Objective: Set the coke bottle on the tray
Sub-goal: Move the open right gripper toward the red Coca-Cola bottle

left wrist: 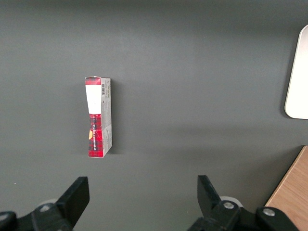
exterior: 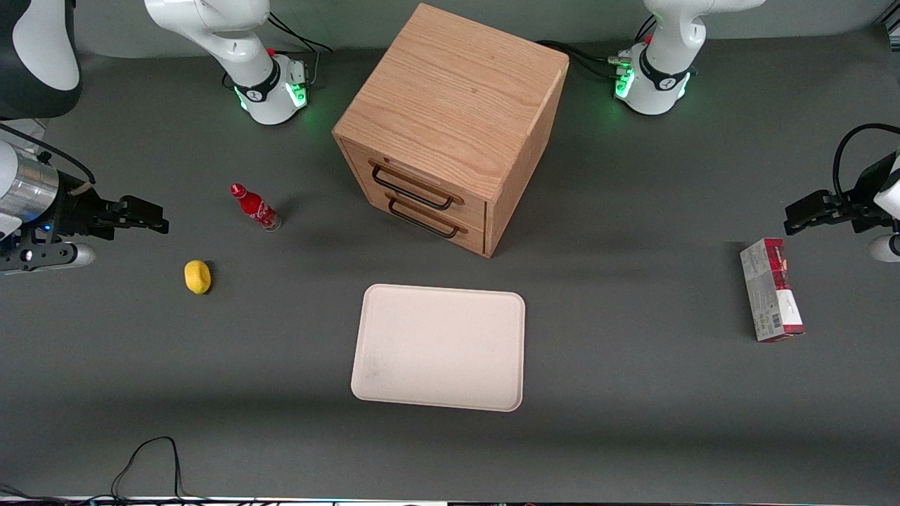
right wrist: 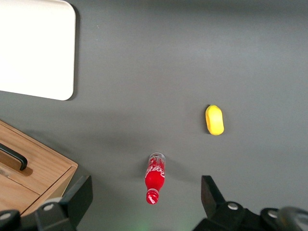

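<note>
We see the gripper (exterior: pixel 156 218) of the working arm hanging above the table (exterior: pixel 633 393) toward the working arm's end, well apart from the bottle; in the wrist view its two black fingers (right wrist: pixel 77 197) stand spread wide with nothing between them. Next comes the lemon (exterior: pixel 197 276), a small yellow oval lying on the grey surface, nearer to the front camera than the bottle.

The bottle (exterior: pixel 254 206) is small and slim, red all over with a red cap, a white script logo along its body and a clear base. In the front view it looks tilted, its cap pointing away from the cabinet; whether it stands or lies we cannot tell. From the wrist camera (right wrist: pixel 155 178) it shows between the spread fingers, with the lemon (right wrist: pixel 214 120) near it.

The wooden cabinet (exterior: pixel 450 119) comes next, with two drawers bearing dark handles. The tray (exterior: pixel 439 346) lies in front of the drawers, flat, cream-white, rounded at the corners, well apart from the bottle. Toward the parked arm's end lies a red and white carton (exterior: pixel 770 289).
</note>
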Robot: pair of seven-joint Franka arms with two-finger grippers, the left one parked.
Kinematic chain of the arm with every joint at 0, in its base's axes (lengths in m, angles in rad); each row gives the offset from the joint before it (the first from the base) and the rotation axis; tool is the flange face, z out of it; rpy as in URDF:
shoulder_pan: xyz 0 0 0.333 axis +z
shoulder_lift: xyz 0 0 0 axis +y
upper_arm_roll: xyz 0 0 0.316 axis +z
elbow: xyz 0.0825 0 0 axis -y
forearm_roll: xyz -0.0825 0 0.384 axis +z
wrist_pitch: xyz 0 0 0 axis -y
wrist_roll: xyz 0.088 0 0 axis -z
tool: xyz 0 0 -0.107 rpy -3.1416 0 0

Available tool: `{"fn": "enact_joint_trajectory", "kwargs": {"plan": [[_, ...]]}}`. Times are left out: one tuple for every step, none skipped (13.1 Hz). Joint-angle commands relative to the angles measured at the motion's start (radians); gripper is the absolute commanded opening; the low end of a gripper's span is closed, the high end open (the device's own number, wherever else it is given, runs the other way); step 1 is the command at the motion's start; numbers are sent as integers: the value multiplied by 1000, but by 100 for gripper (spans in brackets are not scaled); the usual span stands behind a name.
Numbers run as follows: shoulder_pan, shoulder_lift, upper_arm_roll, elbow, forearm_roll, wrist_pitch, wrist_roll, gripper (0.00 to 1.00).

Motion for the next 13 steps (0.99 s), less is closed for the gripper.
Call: {"fn": "enact_joint_trajectory", "kwargs": {"plan": [[18, 0, -28, 29, 10, -28, -17, 100], [15, 1, -28, 28, 12, -28, -21, 100], [17, 3, -28, 28, 10, -28, -30, 100], [20, 3, -28, 26, 7, -29, -28, 100], [20, 9, -28, 29, 7, -31, -17, 100], [18, 14, -28, 29, 7, -31, -17, 100], [21, 9, -30, 25, 4, -36, -17, 100], [23, 8, -28, 23, -1, -43, -2, 100], [23, 3, -28, 22, -1, -61, 6, 100], [23, -11, -27, 17, -1, -89, 6, 100], [26, -40, -25, -3, 1, -115, 6, 100], [38, -95, -24, -62, 3, -118, 8, 100], [58, -154, -25, -143, 3, -108, 8, 100]]}}
